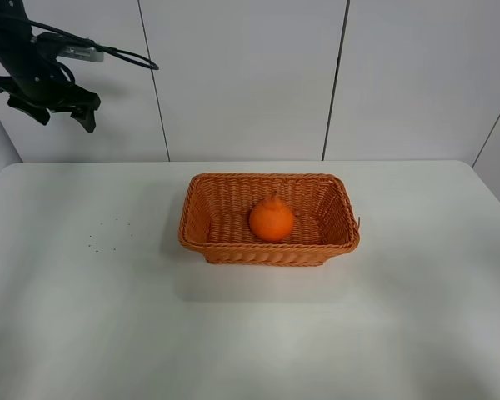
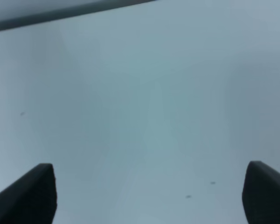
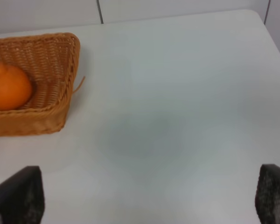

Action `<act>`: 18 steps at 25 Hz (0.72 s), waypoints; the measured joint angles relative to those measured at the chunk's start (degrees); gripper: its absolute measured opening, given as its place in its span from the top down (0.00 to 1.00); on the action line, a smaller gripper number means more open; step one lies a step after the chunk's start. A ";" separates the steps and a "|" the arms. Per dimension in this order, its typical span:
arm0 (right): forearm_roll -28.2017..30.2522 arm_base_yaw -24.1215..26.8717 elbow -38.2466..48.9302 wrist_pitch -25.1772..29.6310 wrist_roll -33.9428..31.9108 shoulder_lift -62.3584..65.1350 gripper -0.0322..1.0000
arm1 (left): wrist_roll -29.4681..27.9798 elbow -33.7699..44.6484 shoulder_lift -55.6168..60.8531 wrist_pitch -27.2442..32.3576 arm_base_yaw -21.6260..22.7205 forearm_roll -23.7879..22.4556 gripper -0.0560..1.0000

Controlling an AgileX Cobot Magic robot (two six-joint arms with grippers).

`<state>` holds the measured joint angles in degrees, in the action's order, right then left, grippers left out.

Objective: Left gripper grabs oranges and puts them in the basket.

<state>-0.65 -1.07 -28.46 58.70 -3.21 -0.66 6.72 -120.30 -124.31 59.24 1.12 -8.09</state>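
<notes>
The orange (image 1: pixel 272 220) rests inside the basket (image 1: pixel 267 177), near the middle of the desk's (image 1: pixel 83 317) far edge. The left pincer (image 1: pixel 57 112) hangs above the far left corner, jaws spread wide, empty. Residual risk appears low: a careless arm sweep could catch the basket rim and shift it

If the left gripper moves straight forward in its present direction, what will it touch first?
Probably the bare white table: the open fingers of the left gripper frame nothing else, though the distance is unclear.

White table (image 1: pixel 83 333), pale panelled wall (image 1: pixel 242 75), dark seams
</notes>
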 joint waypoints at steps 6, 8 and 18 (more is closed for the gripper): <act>0.00 0.00 0.00 0.00 0.00 0.00 0.30 | 0.00 0.00 0.00 0.91 2.53 2.00 0.09; 0.00 0.00 0.00 0.00 0.00 0.00 0.30 | 0.00 0.00 0.00 1.34 2.83 2.23 0.09; 0.00 0.00 0.00 0.00 0.00 0.00 0.30 | 0.05 4.77 6.67 1.79 3.25 3.71 0.10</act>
<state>-0.65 -1.07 -28.46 58.70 -3.21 -0.66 6.77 -115.53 -117.64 61.03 4.37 -4.38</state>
